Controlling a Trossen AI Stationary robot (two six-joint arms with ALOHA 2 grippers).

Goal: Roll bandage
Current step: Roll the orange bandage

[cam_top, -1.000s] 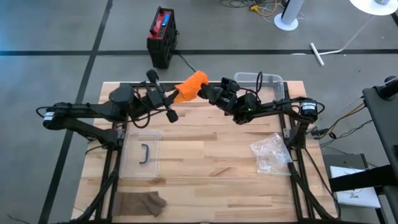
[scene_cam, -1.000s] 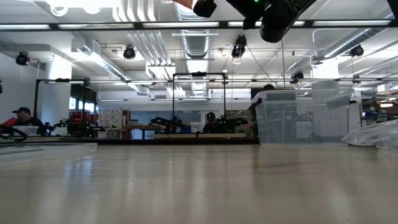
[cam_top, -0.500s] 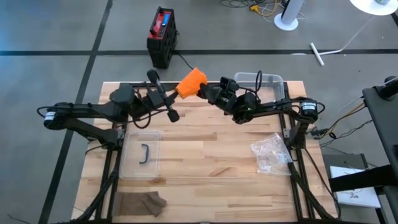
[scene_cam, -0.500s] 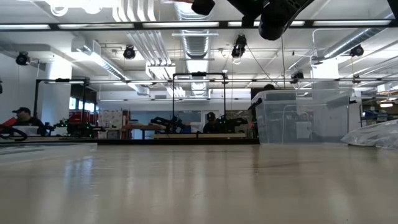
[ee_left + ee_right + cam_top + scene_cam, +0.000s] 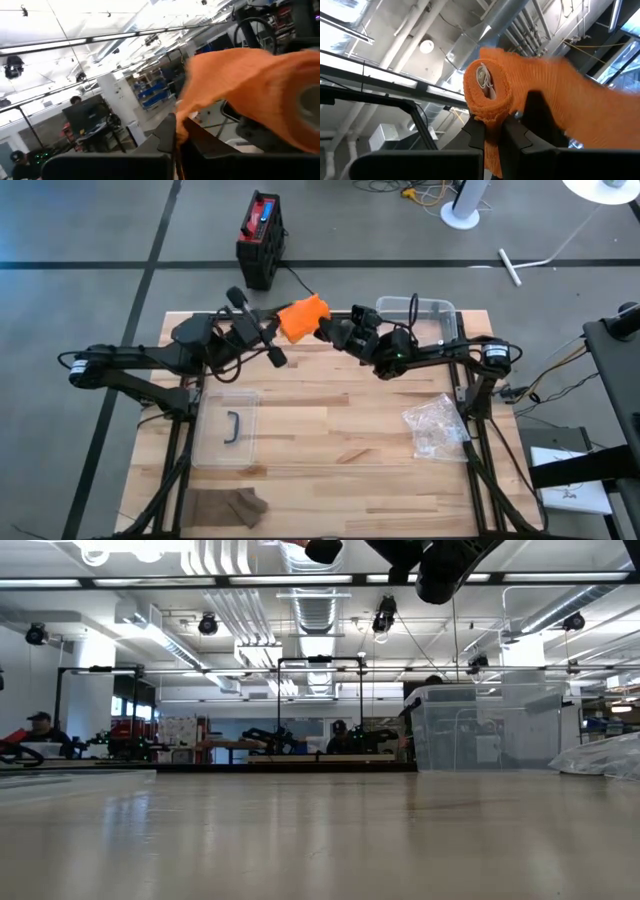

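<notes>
While raised over desk point(image 5: 330, 420) far edge: left pincer point(image 5: 272, 332) clenched on orange bandage point(image 5: 303, 317) loose end, right pincer point(image 5: 325, 330) clenched on rolled end. Bandage airborne between both. Beyond: lid point(image 5: 228, 428) near left, clear bin point(image 5: 418, 312) far right, plastic bag point(image 5: 435, 426) right.

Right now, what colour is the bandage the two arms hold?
Bright orange bandage, clearest in the right wrist view.
</notes>
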